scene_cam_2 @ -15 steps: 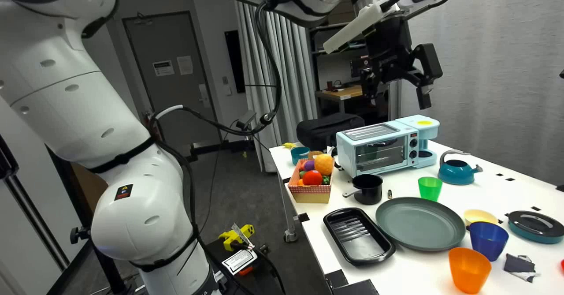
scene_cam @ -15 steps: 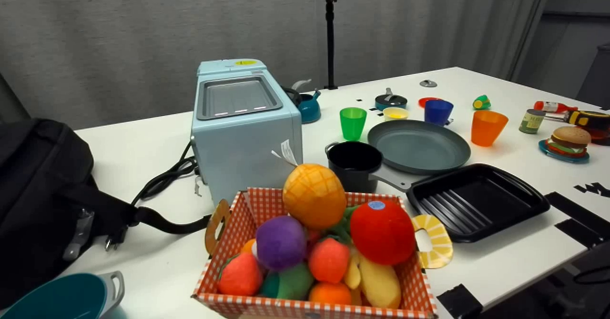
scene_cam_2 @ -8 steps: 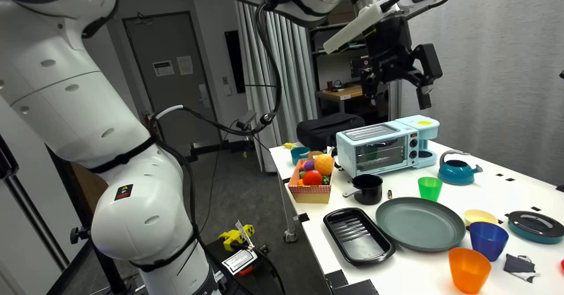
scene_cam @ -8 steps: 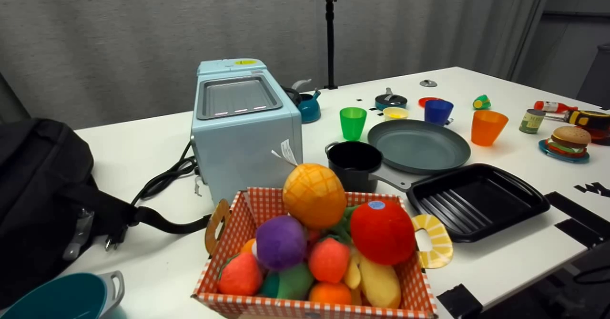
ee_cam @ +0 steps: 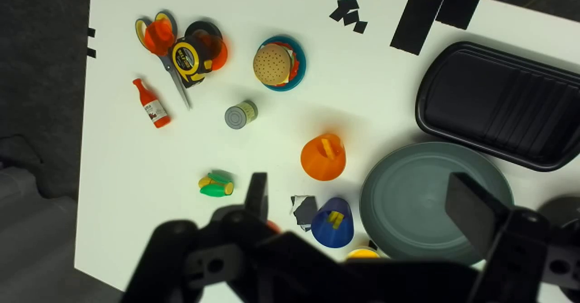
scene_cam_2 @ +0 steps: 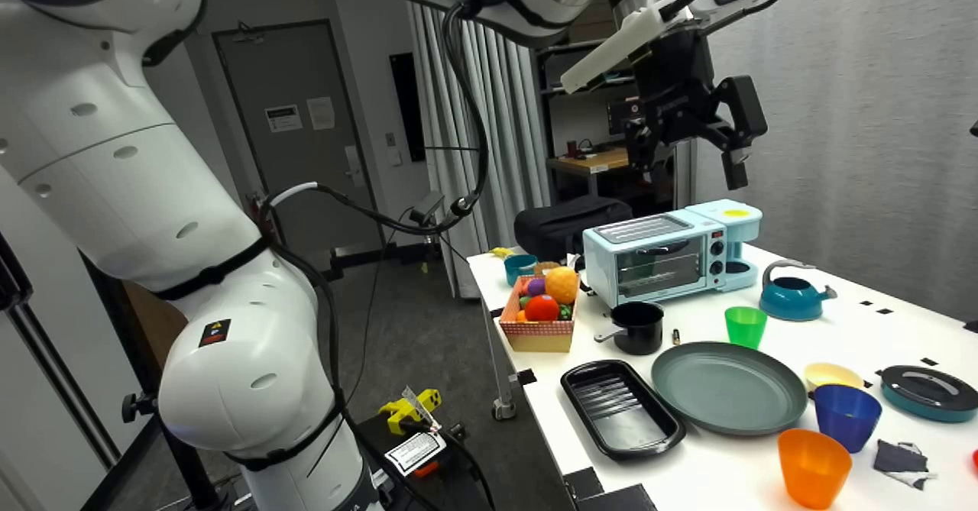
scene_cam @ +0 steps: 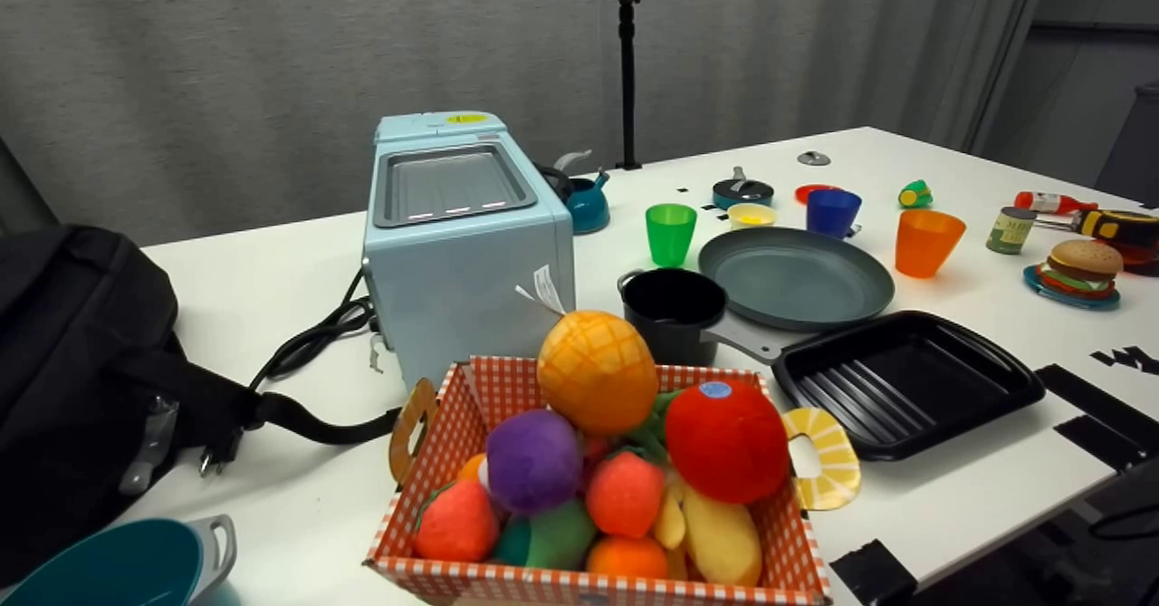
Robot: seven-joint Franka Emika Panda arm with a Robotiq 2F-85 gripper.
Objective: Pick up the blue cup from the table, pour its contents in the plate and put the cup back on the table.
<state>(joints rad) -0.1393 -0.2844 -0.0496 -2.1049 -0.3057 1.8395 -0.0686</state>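
The blue cup (ee_cam: 333, 233) stands upright on the white table (ee_cam: 172, 158); it also shows in both exterior views (scene_cam: 833, 213) (scene_cam_2: 846, 418). Its contents (ee_cam: 335, 219), small yellow bits, lie inside it in the wrist view. The round dark grey plate (ee_cam: 408, 194) lies beside the cup, bare, and shows in both exterior views (scene_cam: 797, 275) (scene_cam_2: 730, 389). My gripper (scene_cam_2: 691, 169) is open and empty, high above the table. In the wrist view its fingers (ee_cam: 471, 212) stand wide apart, with the cup and part of the plate seen far below between them.
An orange cup (ee_cam: 322, 158) with a yellow-orange bit, a yellow bowl (scene_cam_2: 833, 376), and a green cup (scene_cam_2: 745, 326) stand near the plate. A black ridged tray (scene_cam_2: 623, 412), black pot (scene_cam_2: 638, 328), fruit basket (scene_cam_2: 539, 335) and toaster oven (scene_cam_2: 661, 259) are on the table.
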